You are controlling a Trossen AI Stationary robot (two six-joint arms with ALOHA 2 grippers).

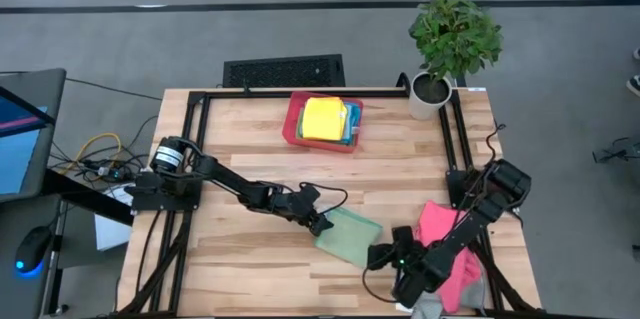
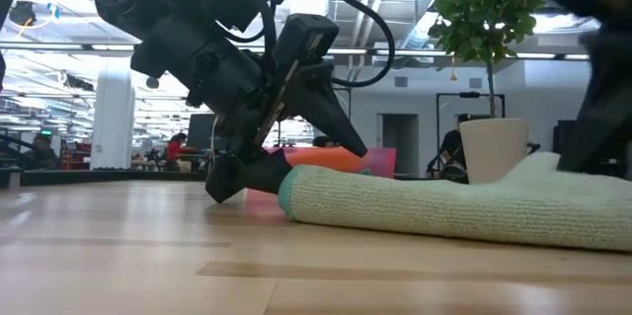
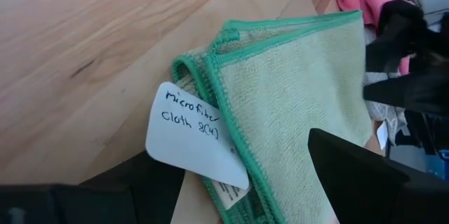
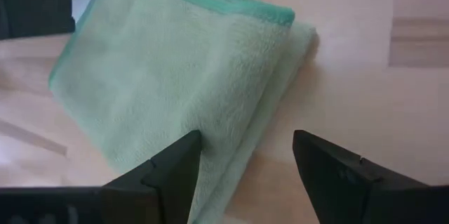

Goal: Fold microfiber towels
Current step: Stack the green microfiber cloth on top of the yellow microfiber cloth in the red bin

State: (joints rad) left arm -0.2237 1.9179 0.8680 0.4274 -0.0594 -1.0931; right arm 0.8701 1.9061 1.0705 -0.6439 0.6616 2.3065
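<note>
A green microfiber towel [image 1: 349,237] lies folded on the wooden table, with a white label [image 3: 193,136] at one corner. My left gripper [image 1: 322,223] is open at the towel's left end, one finger low at the table and one above the cloth. My right gripper [image 1: 383,256] is open over the towel's near right corner [image 4: 298,31], with a finger on either side of the folded edge. A pink towel [image 1: 447,242] and a grey one [image 1: 430,305] lie heaped at the near right. A yellow towel [image 1: 322,118] rests on top of others in the red tray [image 1: 292,125]. My left gripper slants down from the table's left. Its lower finger [image 2: 235,177] lies on the table right against the towel's labelled end [image 2: 288,195], and the upper finger [image 2: 331,122] stands above the cloth without touching. The towel lies flat. My right gripper: I cannot tell whether its fingers [image 4: 172,171] touch the towel.
A potted plant [image 1: 432,91] stands at the table's far right corner. A black frame [image 1: 190,149] runs along the left, far and right sides. Bare wood lies left of the green towel and between it and the tray.
</note>
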